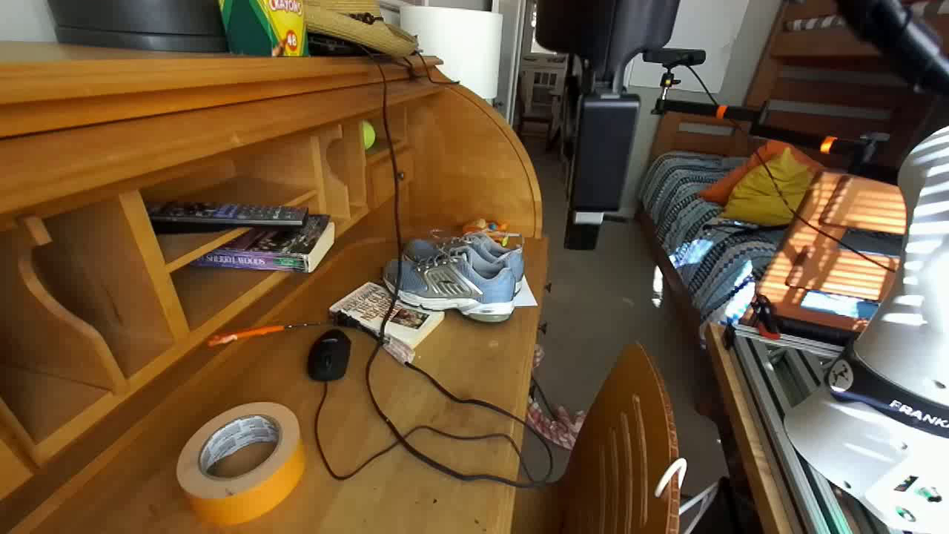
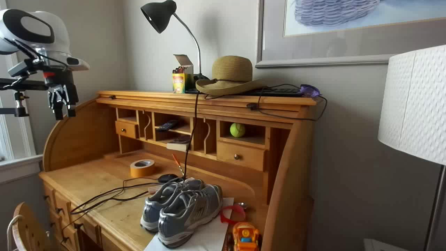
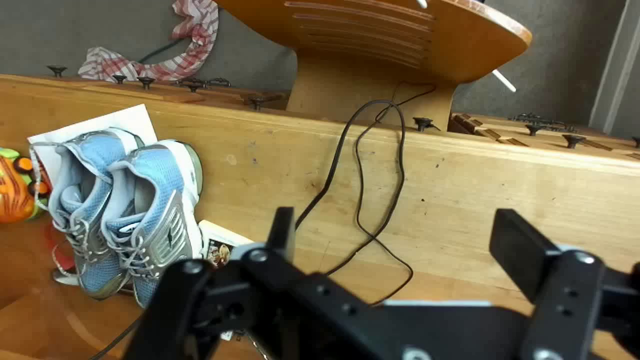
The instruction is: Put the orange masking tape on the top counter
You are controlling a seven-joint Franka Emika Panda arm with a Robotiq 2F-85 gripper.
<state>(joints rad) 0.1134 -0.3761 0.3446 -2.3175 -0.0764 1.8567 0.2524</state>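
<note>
Tool [image 3: 400, 240]: spread wide, holding nothing. Orange masking tape [image 2: 142, 170], one roll: on the lower counter [image 2: 90, 177], below and aside of the tool. Risk: cords [image 3: 373, 236] looped beneath the tool might snag during a low approach; clearance hard to judge.

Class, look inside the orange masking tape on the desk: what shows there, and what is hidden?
Inside the orange masking tape, an exterior view shows its pale printed core and shaded desktop; the desktop directly beneath the tape is covered.
</note>
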